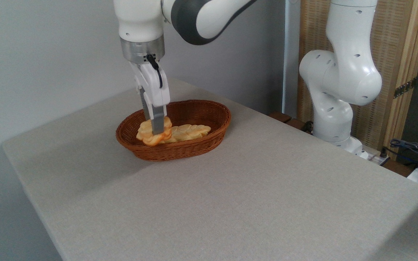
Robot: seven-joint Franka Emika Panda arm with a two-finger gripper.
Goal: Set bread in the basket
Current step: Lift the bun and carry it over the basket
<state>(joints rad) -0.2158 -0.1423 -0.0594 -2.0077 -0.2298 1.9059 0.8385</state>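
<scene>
No text, label, brand, number or sign can be read anywhere.

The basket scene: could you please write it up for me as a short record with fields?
basket: oval brown wicker, on the table
bun: golden-orange, inside the basket at its left end
loaf: pale braided, inside the basket, right of the bun and touching it
gripper: pointing down into the basket, fingers at the bun
grip state: cannot tell whether the bun is clamped or released
rest of table: no other items seen
</scene>
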